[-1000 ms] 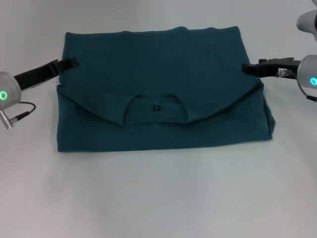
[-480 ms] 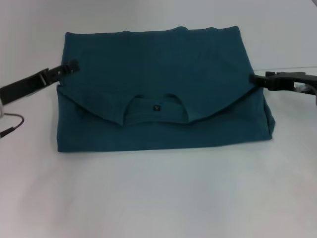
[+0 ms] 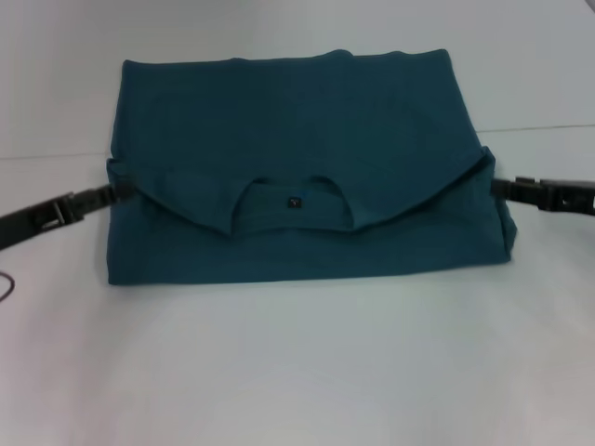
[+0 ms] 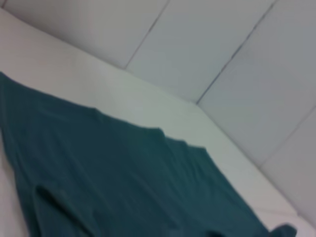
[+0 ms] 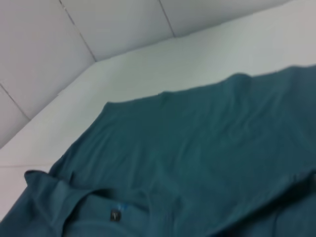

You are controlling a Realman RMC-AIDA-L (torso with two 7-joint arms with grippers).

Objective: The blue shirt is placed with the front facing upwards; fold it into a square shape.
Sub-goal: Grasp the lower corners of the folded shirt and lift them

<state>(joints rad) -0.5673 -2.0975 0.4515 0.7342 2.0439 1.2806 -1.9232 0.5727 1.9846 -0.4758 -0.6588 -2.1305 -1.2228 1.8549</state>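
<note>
The blue shirt (image 3: 288, 121) lies on the white table, folded into a wide rectangle. Its neck end is turned down toward me, so the round collar and small dark label (image 3: 296, 201) face up at the middle. My left gripper (image 3: 116, 192) reaches in from the left and hovers above the shirt's left edge at the fold line. My right gripper (image 3: 499, 187) comes in from the right and sits at the right edge, at the same level. The left wrist view shows the shirt (image 4: 123, 182) spread flat. The right wrist view shows the shirt (image 5: 207, 158) and its label (image 5: 115, 215).
The white table (image 3: 297, 372) stretches bare in front of the shirt. A seam line (image 3: 539, 127) crosses the table behind the grippers. Panelled white walls (image 4: 237, 74) stand behind the table's far edge.
Both grippers have moved toward me along the shirt's sides, from the upper side edges down to the fold line. The arms' bodies have drawn back out of view. The shirt has stayed in place.
</note>
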